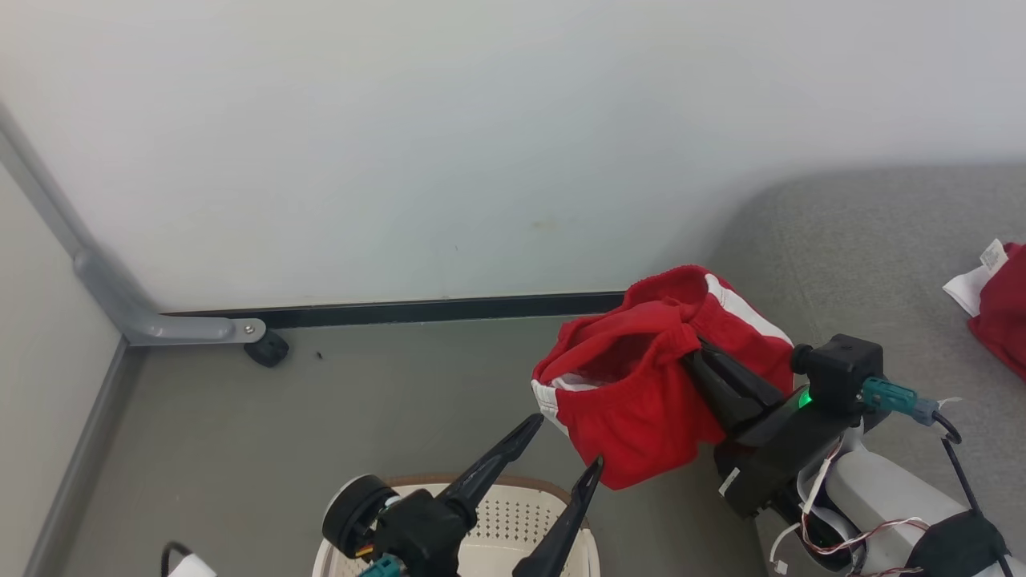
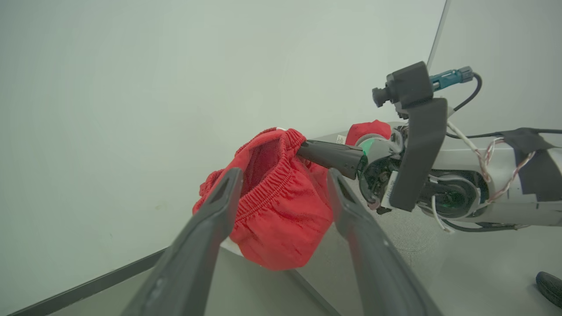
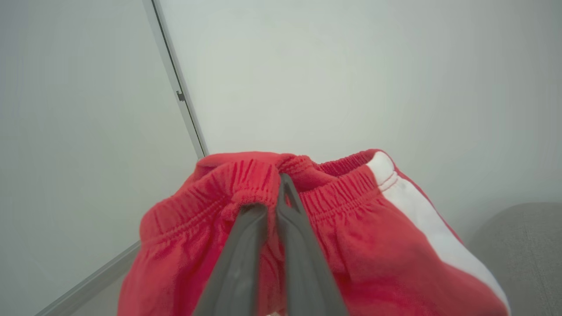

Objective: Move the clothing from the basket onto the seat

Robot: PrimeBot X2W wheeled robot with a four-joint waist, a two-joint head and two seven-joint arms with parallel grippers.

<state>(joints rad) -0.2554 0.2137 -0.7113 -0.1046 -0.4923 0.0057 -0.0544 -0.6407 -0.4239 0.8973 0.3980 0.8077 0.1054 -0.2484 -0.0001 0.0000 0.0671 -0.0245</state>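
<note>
Starting with the head view: one red garment (image 1: 641,401) is pinched at its waistband by the right gripper (image 1: 694,344), whose fingers are closed on the fabric. The garment hangs in the air over the floor (image 1: 361,417), just beside the left edge of the seat (image 1: 866,240) and not yet above it. The left gripper (image 1: 567,442) is spread wide and holds nothing. It is placed over the far rim of the basket (image 1: 513,483), fingertips near the garment's lower hem; contact cannot be told. A second garment (image 1: 1002,308) is noted lying on the seat, toward its right side.

Left wrist view: the left gripper's fingers (image 2: 210,210) are seen well parted, with the hanging garment beyond the gap. The right gripper's tips are buried in the elastic waistband.

Right wrist view: the two fingers are pressed together on a bunch of waistband. A white side stripe (image 3: 421,206) is visible, and the seat's grey corner is seen at the lower right.

Progress, as judged: one piece is placed on the seat and one is in transit, with carry-over and release outstanding. Most of the basket's inside is hidden, so any remainder cannot be told.
</note>
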